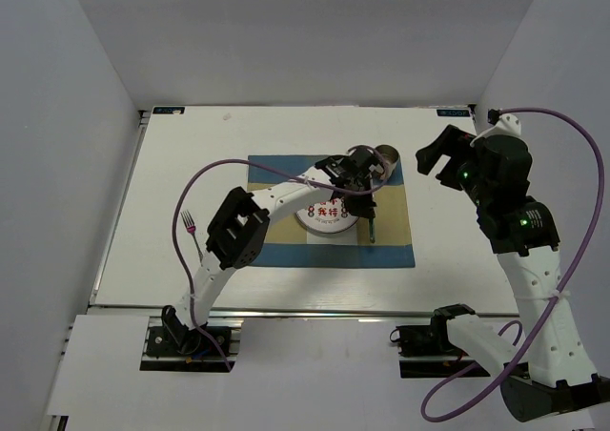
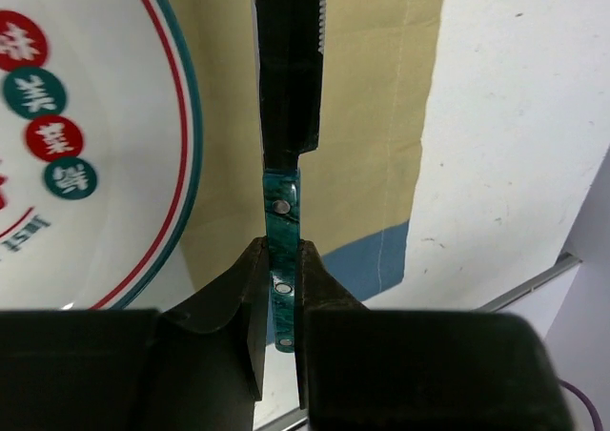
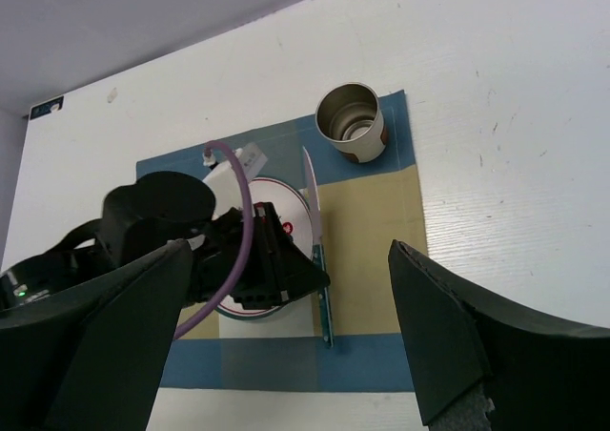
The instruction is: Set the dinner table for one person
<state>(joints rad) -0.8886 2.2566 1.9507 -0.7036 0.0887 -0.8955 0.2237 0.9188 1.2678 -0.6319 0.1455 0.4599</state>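
My left gripper [image 1: 367, 194] is shut on the green handle of a knife [image 1: 370, 226], just right of the white plate [image 1: 329, 216] on the blue-and-tan placemat [image 1: 396, 231]. In the left wrist view the jaws [image 2: 281, 250] pinch the handle, and the dark serrated blade [image 2: 289, 69] points away over the tan cloth beside the plate [image 2: 76, 135]. The knife is held flat; I cannot tell if it touches the cloth. My right gripper [image 1: 443, 154] is open and empty, raised over the white dinner table [image 1: 172, 193] right of the mat. It looks down on the knife [image 3: 324, 288].
A metal cup [image 1: 386, 154] stands on the placemat's far right corner, also in the right wrist view [image 3: 350, 121]. A fork [image 1: 193, 231] with a pink handle lies on the table left of the mat. A metal rail [image 1: 286, 309] runs along the table's front edge.
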